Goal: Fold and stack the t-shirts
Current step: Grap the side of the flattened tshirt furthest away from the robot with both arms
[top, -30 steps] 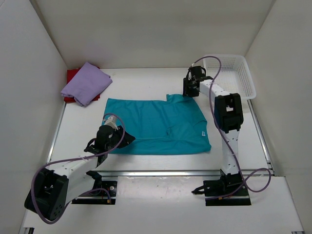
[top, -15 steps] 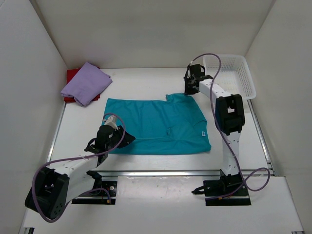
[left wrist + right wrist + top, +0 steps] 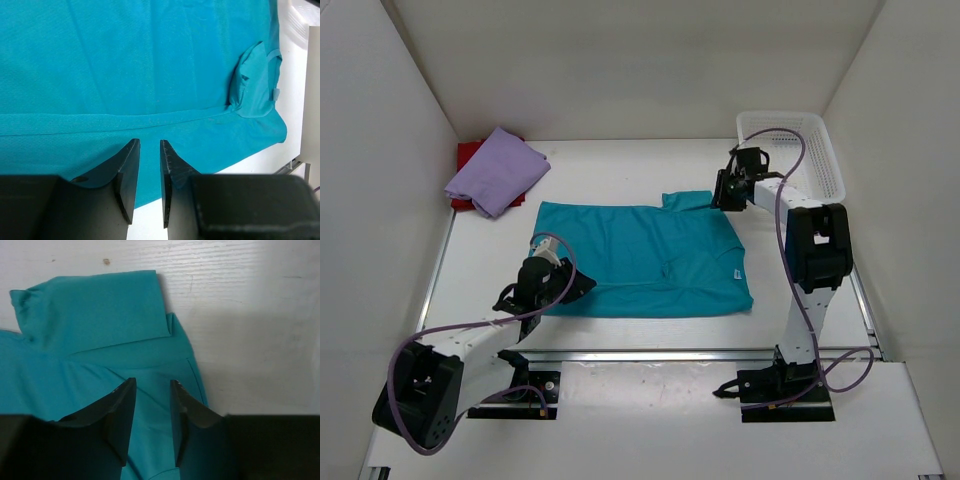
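White table [image 3: 620, 165] and bare white walls enclosed the scene, and the teal shirt [image 3: 645, 258] was laid partly folded across the middle of the overhead view, its neck toward the right of the frame. One sleeve [image 3: 95, 305] was folded out at the shirt's upper edge. The left gripper [image 3: 582, 286] was set at the shirt's lower left edge, its jaws kept narrow, with nothing seen pinched between them. The right gripper [image 3: 720, 192] was held over the sleeve, its jaws parted about as narrowly and likewise empty. The purple shirt [image 3: 498, 168] was laid folded on the red shirt [image 3: 468, 153] in the upper left corner, and the basket [image 3: 830, 160] was placed at the upper right.

The next fold of the teal shirt was judged to be the step in hand. Both edges would best be pinched at matching points, lifted together, and carried across evenly, so that the cloth is neither dragged nor bunched.
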